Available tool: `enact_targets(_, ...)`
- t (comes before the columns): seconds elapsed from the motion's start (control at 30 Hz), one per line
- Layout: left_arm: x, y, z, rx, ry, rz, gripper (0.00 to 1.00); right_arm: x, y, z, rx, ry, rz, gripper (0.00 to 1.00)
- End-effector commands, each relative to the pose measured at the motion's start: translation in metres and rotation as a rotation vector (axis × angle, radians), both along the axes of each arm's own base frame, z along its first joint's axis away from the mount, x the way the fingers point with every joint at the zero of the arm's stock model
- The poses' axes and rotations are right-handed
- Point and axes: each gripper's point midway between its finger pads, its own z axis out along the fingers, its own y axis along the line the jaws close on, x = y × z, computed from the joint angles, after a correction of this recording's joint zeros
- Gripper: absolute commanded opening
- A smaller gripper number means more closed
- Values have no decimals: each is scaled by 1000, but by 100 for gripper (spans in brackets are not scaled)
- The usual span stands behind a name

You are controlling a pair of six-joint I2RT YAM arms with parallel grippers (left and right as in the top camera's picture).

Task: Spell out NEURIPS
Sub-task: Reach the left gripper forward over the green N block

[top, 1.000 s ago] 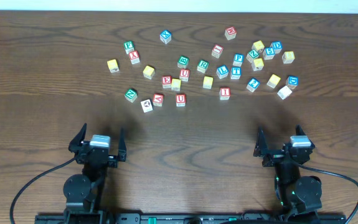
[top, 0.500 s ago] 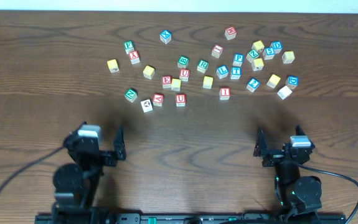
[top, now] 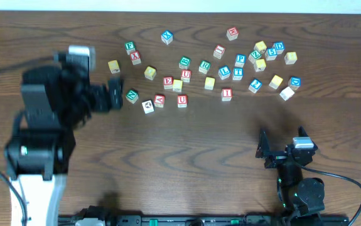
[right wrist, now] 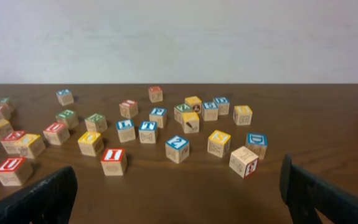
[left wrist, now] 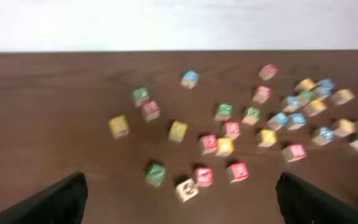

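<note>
The letter cubes lie scattered across the far half of the table. Green N (top: 132, 95) sits at the near left, with red E (top: 167, 81) and red U (top: 181, 100) to its right. Green R (top: 204, 66), blue P (top: 240, 59) and red I (top: 226, 93) lie further right. My left gripper (left wrist: 182, 205) hangs open and empty above the table, and one of its fingers (top: 114, 98) shows just left of the N. The left wrist view is blurred, with the N (left wrist: 155, 173) ahead between the fingers. My right gripper (top: 284, 143) rests open and empty at the near right, well short of the I (right wrist: 113, 160).
Other cubes lie among them: a white cube (top: 147, 106), a red A (top: 159, 100), a blue S (top: 271, 53), a blue X (top: 166, 36) and several yellow ones. The raised left arm (top: 42, 119) covers the table's left side.
My left arm has lifted from its rest at the near left and swung up and forward to the left end of the cubes, gripper still open. The right arm has not moved.
</note>
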Motion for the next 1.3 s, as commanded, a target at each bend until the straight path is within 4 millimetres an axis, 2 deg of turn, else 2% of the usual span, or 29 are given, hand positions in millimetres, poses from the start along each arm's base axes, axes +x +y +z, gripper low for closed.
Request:
enact_targets(0.0, 4, -20, 6, -76, 26, -98, 95, 0, -3, 0, 13, 0, -15, 99)
enact_targets(0.27, 21, -21, -11, -148, 96, -50, 95, 0, -3, 0, 12, 1, -15, 99)
enact_targets(0.53, 37, -1, -44, -278, 246, 217, 95, 0, -3, 0, 12, 1, -15, 99)
enact_targets(0.67, 46, 3, -69, -308, 363, 301, 95, 0, -3, -1, 12, 2, -15, 99)
enact_targets(0.8, 57, 19, -94, -277, 450, 429, 95, 0, -3, -1, 12, 2, -15, 99)
enact_targets(0.93, 71, 21, -128, -254, 528, 462, 95, 0, -3, -1, 12, 3, -15, 99)
enact_targets(1.07, 72, 37, -157, -230, 594, 606, 95, 0, -3, -1, 12, 2, -15, 99)
enact_targets(1.27, 75, 37, -189, -269, 678, 706, 95, 0, -3, -1, 12, 3, -15, 99)
